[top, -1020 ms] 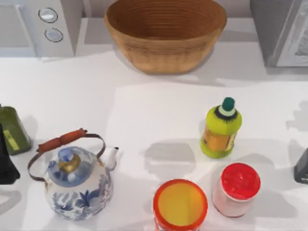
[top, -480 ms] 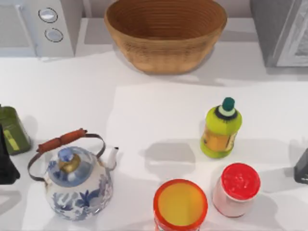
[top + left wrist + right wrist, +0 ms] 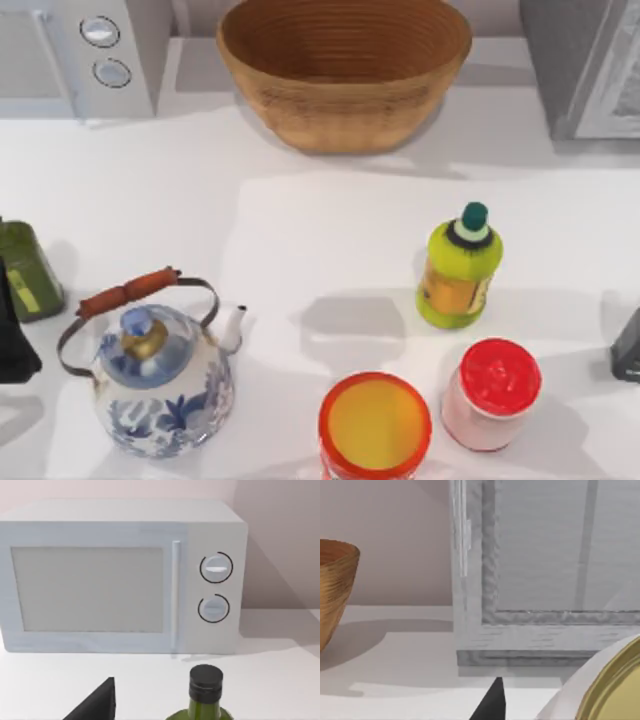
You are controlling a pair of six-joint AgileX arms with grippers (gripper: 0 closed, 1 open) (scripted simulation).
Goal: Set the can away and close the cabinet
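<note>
A white-sided can with a gold end (image 3: 612,687) looms close beside my right gripper (image 3: 492,702); I cannot tell whether it is held. The right gripper (image 3: 628,345) sits at the table's right edge. The grey cabinet (image 3: 585,70) stands at the back right, and its framed door (image 3: 545,570) faces the right wrist camera. I cannot tell whether that door is ajar. My left gripper (image 3: 12,345) is parked at the left edge, next to a green bottle (image 3: 28,270).
A wicker basket (image 3: 345,70) stands at the back middle and a microwave (image 3: 85,55) at the back left. A blue-and-white teapot (image 3: 155,375), an orange canister with a yellow lid (image 3: 375,425), a red-lidded jar (image 3: 492,392) and a yellow-green bottle (image 3: 458,268) stand in front.
The shadows near the table's right edge have slid away, and the right gripper has shifted slightly. The left arm and the objects on the table have not moved.
</note>
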